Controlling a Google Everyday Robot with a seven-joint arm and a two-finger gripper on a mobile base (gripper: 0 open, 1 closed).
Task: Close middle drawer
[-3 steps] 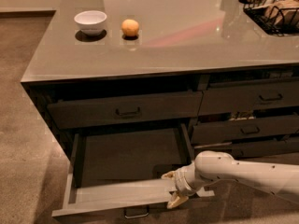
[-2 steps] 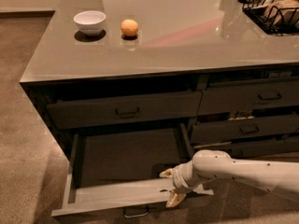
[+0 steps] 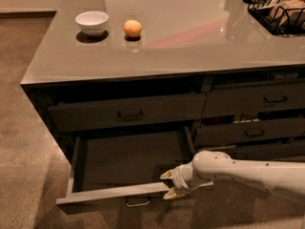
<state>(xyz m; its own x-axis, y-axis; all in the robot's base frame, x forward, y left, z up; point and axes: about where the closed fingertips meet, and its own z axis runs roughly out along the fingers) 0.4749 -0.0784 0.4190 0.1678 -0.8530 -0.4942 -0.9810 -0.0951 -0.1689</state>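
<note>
The middle drawer (image 3: 126, 162) on the left of the cabinet stands pulled far out, with a dark floor and lighter grey walls. Its front (image 3: 105, 193) faces the floor side and carries a small bar pull (image 3: 137, 202). My gripper (image 3: 167, 185), on a white arm (image 3: 238, 168) that comes in from the right, is at the right part of the drawer front. Its two pale fingers (image 3: 166, 175) are spread apart, one above and one below the front's top edge. They hold nothing.
A closed taller drawer (image 3: 128, 112) sits above the open one. More drawers (image 3: 252, 99) are on the right, partly ajar. On the grey countertop (image 3: 190, 46) are a white bowl (image 3: 92, 22), an orange (image 3: 132, 28) and a black wire basket (image 3: 281, 13). Carpet lies to the left.
The drawer front has moved a little way back towards the cabinet. My gripper has moved with it, slightly left and inward.
</note>
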